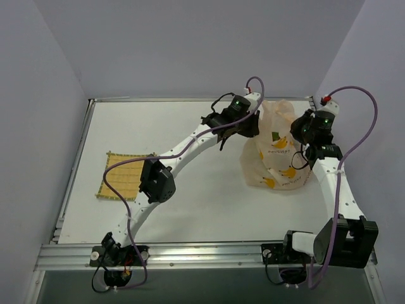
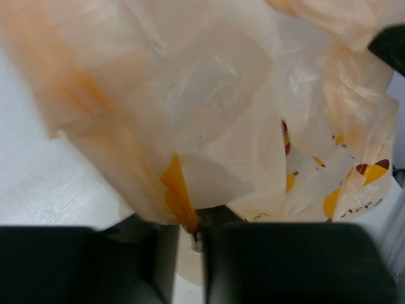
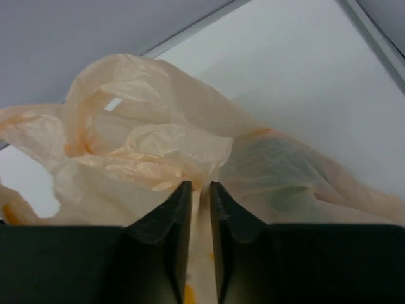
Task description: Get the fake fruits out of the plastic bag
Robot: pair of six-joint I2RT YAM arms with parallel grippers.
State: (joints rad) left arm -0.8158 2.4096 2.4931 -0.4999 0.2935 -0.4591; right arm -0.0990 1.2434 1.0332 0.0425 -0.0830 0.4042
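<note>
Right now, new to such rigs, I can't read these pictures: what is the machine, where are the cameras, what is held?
Two robot arms are bolted at the near edge of the table. The wide picture looks down from above; the other two come from wrist cameras, dark fingers at the bottom. A peach plastic bag with banana prints stands at the right; a yellow woven mat lies left. The left gripper and right gripper each pinch the bag's film. A greenish shape shows through it, perhaps a fruit.
</note>
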